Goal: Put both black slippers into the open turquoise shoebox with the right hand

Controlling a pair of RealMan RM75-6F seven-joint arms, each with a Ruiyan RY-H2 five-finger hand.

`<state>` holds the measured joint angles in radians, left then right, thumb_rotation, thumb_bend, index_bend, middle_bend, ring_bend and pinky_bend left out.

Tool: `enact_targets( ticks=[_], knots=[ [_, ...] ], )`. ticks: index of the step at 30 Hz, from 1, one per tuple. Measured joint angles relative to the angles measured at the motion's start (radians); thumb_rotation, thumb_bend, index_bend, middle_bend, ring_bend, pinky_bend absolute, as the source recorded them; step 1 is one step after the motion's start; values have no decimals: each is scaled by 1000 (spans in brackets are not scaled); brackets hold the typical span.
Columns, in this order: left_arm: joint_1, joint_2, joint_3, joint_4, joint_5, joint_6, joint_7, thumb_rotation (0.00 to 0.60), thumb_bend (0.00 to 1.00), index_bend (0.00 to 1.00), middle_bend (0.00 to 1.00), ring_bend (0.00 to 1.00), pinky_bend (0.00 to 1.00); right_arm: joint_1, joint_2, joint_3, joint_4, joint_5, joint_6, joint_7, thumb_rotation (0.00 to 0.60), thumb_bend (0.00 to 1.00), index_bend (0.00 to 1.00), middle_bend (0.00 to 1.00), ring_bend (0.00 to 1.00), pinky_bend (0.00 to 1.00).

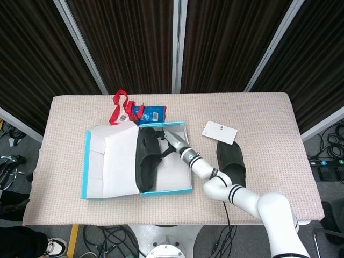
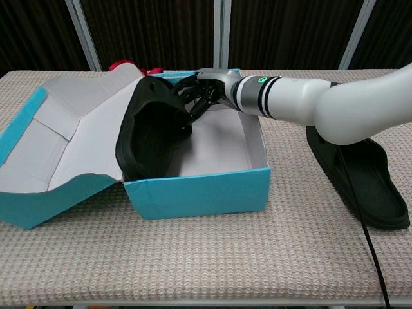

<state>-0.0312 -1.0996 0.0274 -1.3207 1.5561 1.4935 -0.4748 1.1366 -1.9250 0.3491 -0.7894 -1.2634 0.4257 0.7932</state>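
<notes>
One black slipper (image 1: 145, 159) (image 2: 151, 136) stands tilted on its side inside the open turquoise shoebox (image 1: 177, 189) (image 2: 199, 190), against the box's left wall. My right hand (image 1: 164, 142) (image 2: 199, 95) grips its strap over the box's back left part. The second black slipper (image 1: 231, 159) (image 2: 360, 177) lies sole down on the table, right of the box. My left hand is not in either view.
The box lid (image 1: 107, 161) (image 2: 45, 154) lies open to the left. A white card (image 1: 219, 132) lies behind the second slipper. A red strap (image 1: 119, 106) and a blue packet (image 1: 149, 113) lie behind the box.
</notes>
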Motion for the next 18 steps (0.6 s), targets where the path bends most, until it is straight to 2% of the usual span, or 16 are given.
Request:
enact_targets(
  ticks=[1, 4, 11, 18],
  knots=[
    [0, 0, 0, 1, 0, 1, -1, 600, 50, 118, 99, 30, 63, 0, 11, 0, -12, -1, -9, 3, 600, 7, 91, 205, 2, 143],
    [-1, 1, 0, 0, 4, 3, -1, 600, 50, 118, 99, 30, 63, -2, 36, -2, -41, -12, -17, 9, 600, 0, 6, 150, 0, 120],
    [-1, 1, 1, -7, 6, 4, 0, 600, 50, 118, 99, 30, 64, -16, 79, -19, -83, -47, -6, 7, 600, 0, 0, 73, 0, 102],
    [1, 10, -2, -24, 5, 11, 5, 600, 51, 118, 99, 30, 63, -42, 151, -30, -168, -68, 24, 2, 600, 0, 0, 60, 0, 102]
  ],
)
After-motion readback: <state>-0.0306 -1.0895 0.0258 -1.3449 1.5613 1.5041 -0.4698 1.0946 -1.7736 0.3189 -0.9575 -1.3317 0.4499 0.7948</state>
